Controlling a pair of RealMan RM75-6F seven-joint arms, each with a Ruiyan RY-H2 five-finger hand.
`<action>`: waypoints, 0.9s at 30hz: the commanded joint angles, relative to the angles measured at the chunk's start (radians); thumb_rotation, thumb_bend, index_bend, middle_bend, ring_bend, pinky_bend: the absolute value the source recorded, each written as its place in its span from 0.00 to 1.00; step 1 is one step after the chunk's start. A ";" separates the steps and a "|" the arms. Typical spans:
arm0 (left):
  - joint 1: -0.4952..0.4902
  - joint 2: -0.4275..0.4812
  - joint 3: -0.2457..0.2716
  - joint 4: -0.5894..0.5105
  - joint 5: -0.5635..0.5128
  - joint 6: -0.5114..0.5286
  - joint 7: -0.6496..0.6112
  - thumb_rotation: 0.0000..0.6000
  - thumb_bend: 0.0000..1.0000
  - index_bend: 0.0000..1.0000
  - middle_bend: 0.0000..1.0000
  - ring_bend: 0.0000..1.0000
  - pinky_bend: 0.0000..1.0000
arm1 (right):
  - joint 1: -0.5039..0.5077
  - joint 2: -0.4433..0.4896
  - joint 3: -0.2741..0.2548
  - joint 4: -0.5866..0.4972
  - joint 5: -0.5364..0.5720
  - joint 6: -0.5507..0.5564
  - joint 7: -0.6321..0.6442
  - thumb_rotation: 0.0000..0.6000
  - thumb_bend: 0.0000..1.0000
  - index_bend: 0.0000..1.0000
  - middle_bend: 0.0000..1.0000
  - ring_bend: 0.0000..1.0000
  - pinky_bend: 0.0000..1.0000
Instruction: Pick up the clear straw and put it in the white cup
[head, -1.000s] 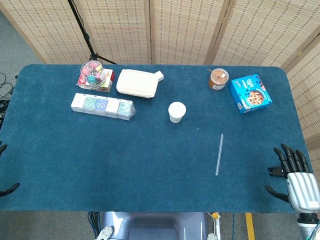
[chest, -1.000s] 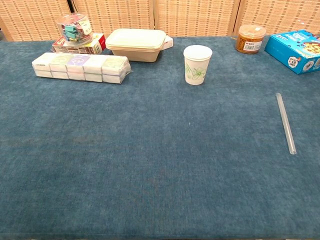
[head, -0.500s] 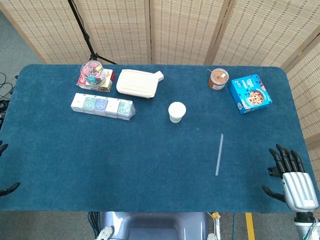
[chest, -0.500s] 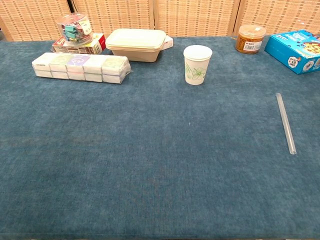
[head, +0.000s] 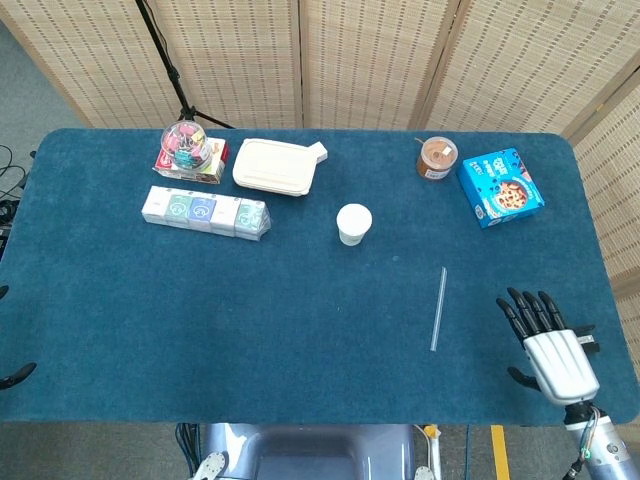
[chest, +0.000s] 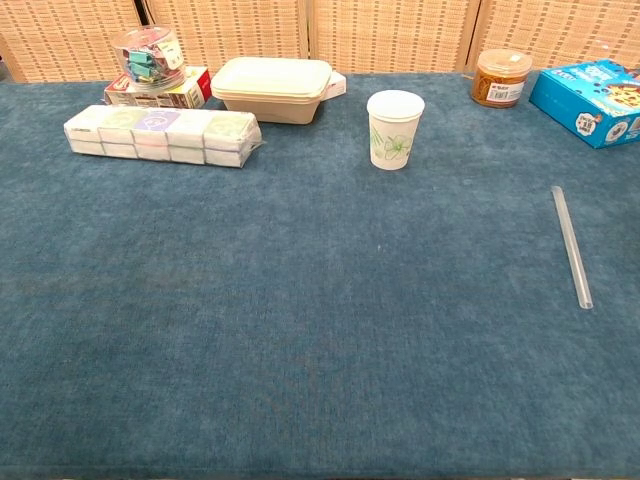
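Of the left hand (head: 14, 375) only dark fingertips are seen at the left edge of the head view, so its state cannot be told. In the chest view the blue box (chest: 598, 98) is cut by the right edge.

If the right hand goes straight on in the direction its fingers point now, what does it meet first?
Probably the blue box: the right hand points up the table, passing right of the clear straw. The blue box lies a short way ahead, likely on that line.
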 joint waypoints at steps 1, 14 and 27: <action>0.000 0.000 0.001 -0.001 0.000 -0.002 0.001 1.00 0.04 0.00 0.00 0.00 0.00 | 0.063 -0.031 0.016 0.080 -0.024 -0.056 0.020 1.00 0.00 0.00 0.00 0.00 0.00; -0.005 0.001 -0.004 -0.006 -0.017 -0.019 0.004 1.00 0.04 0.00 0.00 0.00 0.00 | 0.230 -0.111 0.019 0.166 -0.085 -0.208 0.022 1.00 0.00 0.00 0.00 0.00 0.00; -0.017 0.003 -0.014 -0.017 -0.047 -0.050 0.013 1.00 0.04 0.00 0.00 0.00 0.00 | 0.317 -0.204 -0.012 0.243 -0.102 -0.292 -0.048 1.00 0.00 0.03 0.00 0.00 0.00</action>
